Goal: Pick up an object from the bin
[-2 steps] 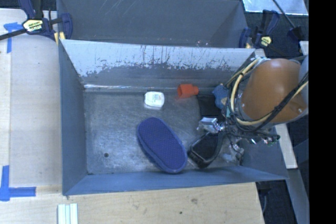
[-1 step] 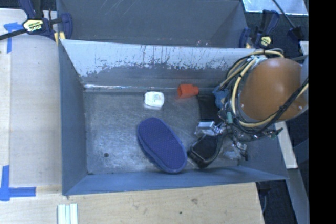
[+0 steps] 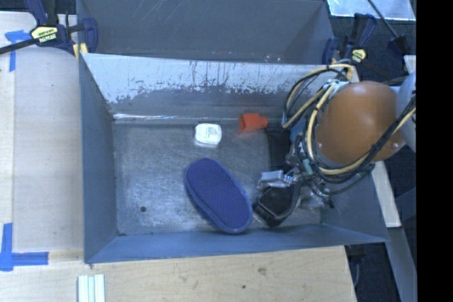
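Black object (image 3: 273, 207) lay in the bin's (image 3: 97, 152) near right corner, just beside a blue oval pad (image 3: 217, 194). The gripper (image 3: 284, 184) hung directly over it; open or closed, I couldn't tell.

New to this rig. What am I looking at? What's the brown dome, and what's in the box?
There is one camera, looking down from above and a bit to one side on a grey metal bin. A robot arm reaches in from the right. The brown dome with cables around it is a cover on the arm's wrist, so it is part of the robot. Below it, the claw sits low in the bin's near right corner.

Three loose things lie on the floor: a blue oval pad beside the claw, a small white piece, and a small orange-red piece near the back wall. I can't tell whether the dark shape at the claw is part of it or an item.
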